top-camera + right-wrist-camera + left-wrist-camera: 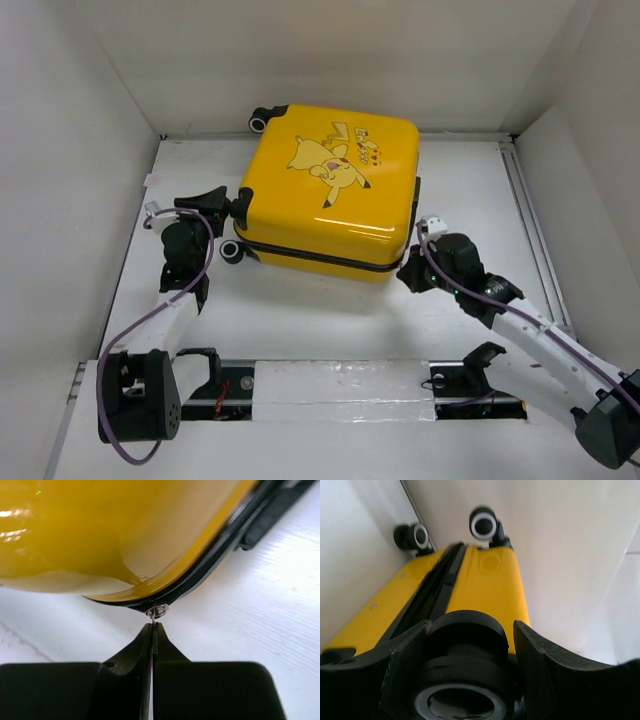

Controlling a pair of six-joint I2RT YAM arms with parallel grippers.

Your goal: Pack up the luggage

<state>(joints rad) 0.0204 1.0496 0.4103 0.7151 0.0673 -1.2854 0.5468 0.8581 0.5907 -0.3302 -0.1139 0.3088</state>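
One bright-yellow hard-shell suitcase with cartoon print (pixel 330 190) lies flat, lid up, at rear centre of white worktop (pixel 300 320). Judged late stage: shell shut, black zip band left to finish. Right gripper (pixel 153 626) fingers clenched on small metal zip pull (pixel 157 611) at near corner. Left gripper (pixel 470 645) fingers spread around one black wheel (pixel 462 665). Four wheels visible across views.
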